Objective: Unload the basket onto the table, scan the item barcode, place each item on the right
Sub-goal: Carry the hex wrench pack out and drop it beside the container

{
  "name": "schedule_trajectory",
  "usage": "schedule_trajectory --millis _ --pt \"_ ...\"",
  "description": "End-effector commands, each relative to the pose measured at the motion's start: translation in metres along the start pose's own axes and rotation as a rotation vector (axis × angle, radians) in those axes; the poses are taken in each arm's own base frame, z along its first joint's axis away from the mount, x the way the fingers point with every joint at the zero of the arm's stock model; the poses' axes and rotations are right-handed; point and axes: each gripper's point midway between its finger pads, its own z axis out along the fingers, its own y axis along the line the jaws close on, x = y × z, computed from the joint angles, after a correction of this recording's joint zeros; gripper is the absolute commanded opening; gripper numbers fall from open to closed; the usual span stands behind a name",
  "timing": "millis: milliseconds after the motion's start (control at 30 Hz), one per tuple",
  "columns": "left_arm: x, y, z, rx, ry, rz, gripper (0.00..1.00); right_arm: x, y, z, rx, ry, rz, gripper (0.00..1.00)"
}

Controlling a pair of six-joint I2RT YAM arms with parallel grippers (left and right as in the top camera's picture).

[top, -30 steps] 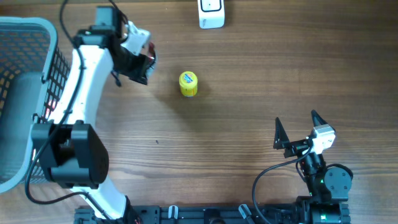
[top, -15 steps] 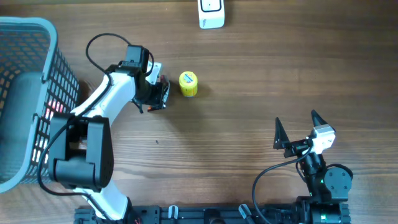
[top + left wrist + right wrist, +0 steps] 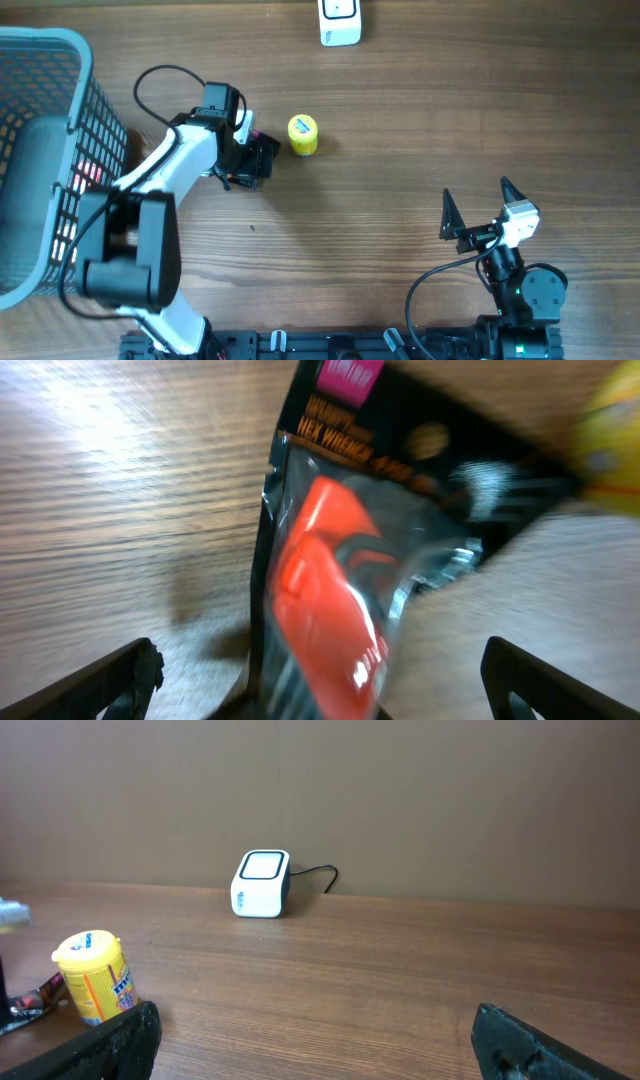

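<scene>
**A:** At table left, 9 o'clock of the yellow tub (image 3: 303, 135), the left gripper (image 3: 320, 655) is hovering over the hex-wrench packet (image 3: 330, 580). Fingers?

**B:** Spreading wide, gripping nothing. Packet seems to be lying on the wood between them, apart from both.

**A:** Axis?

**B:** Running roughly 12 to 6 in the wrist view, along the gap. Scanner (image 3: 340, 22) is sitting at 1 o'clock of the packet. Left arm is sitting far nearer; right gripper (image 3: 477, 200) is idling at 4 o'clock, also spread.
</scene>
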Motion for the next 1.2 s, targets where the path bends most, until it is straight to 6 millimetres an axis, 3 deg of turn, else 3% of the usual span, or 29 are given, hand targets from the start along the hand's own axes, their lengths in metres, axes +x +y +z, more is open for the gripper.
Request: schedule_trajectory --millis 0,67,233,400,433,567,667,767,833,900,1033,1133,1167 --pt "-0.026 -0.009 -0.061 0.022 -0.188 0.008 1.00 -0.001 0.003 0.000 -0.017 -0.006 -0.006 1.00" --pt "-0.033 -0.013 -0.092 0.034 -0.272 0.016 1.00 -0.001 0.003 0.000 -0.017 -0.006 -0.006 1.00" --pt "-0.041 -0.022 -0.190 0.051 -0.543 0.053 1.00 -0.001 0.003 0.000 -0.017 -0.006 -0.006 1.00" --pt "-0.038 -0.019 -0.299 -0.061 -0.867 0.199 1.00 -0.001 0.003 0.000 -0.017 -0.006 -0.007 1.00" --pt "-0.039 -0.013 -0.330 -0.118 -0.969 0.249 1.00 -0.001 0.003 0.000 -0.017 -0.006 -0.006 1.00" --pt "-0.041 0.051 -0.405 -0.282 -1.178 0.015 1.00 -0.001 0.003 0.000 -0.017 -0.006 -0.006 1.00" --pt "-0.034 0.128 -0.438 -0.386 -1.222 -0.278 1.00 -0.001 0.003 0.000 -0.017 -0.006 -0.006 1.00" --pt "-0.024 0.194 -0.440 -0.386 -1.203 -0.557 1.00 -0.001 0.003 0.000 -0.017 -0.006 -0.006 1.00" --pt "-0.016 0.236 -0.426 -0.317 -1.160 -0.740 1.00 -0.001 0.003 0.000 -0.017 -0.006 -0.006 1.00" --pt "-0.011 0.267 -0.407 -0.254 -1.119 -0.844 1.00 -0.001 0.003 0.000 -0.017 -0.006 -0.006 1.00" --pt "-0.009 0.299 -0.357 -0.173 -0.988 -0.919 1.00 -0.001 0.003 0.000 -0.017 -0.006 -0.006 1.00" --pt "-0.009 0.308 -0.313 -0.118 -0.863 -0.970 1.00 -0.001 0.003 0.000 -0.017 -0.006 -0.006 1.00" --pt "-0.011 0.307 -0.290 -0.076 -0.796 -0.987 1.00 -0.001 0.003 0.000 -0.017 -0.006 -0.006 1.00"
